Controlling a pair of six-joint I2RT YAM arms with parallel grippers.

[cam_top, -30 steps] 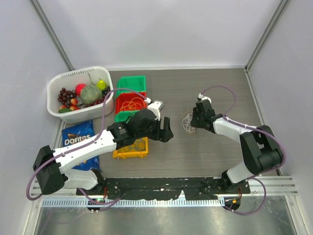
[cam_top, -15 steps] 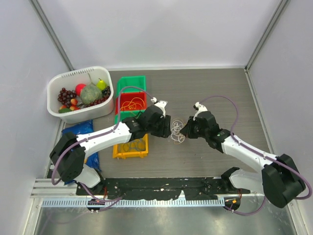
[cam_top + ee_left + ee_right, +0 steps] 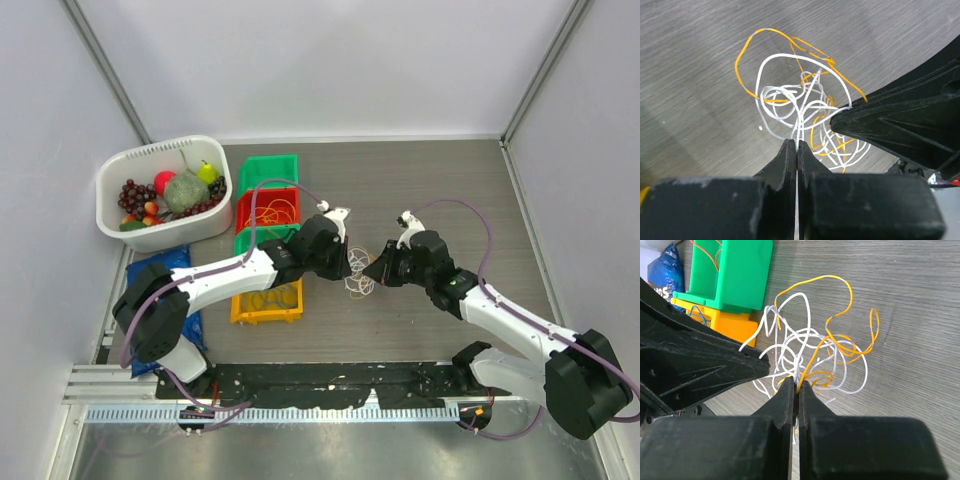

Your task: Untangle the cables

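Change: both arms have swung inward over the last second; the left gripper [image 3: 351, 269] and right gripper [image 3: 373, 272] now meet tip to tip at the cables [image 3: 359, 285], which lie nearer the arms' bases than before.
Cables: one loose knot of white and orange strands held above the grey table [image 3: 450, 180], just right of the yellow bin [image 3: 268, 318].
Left gripper: fingers pressed flat together, a white strand running into the seam at the tips.
Right gripper: fingers likewise closed, nipping the knot's near edge, seemingly an orange loop beside a white strand, though the tips hide exactly which.
Bins: green bin [image 3: 272, 168] farthest, red bin [image 3: 243, 212] with orange cord next, yellow nearest.
Far left: white basket [image 3: 150, 150] of toy fruit.
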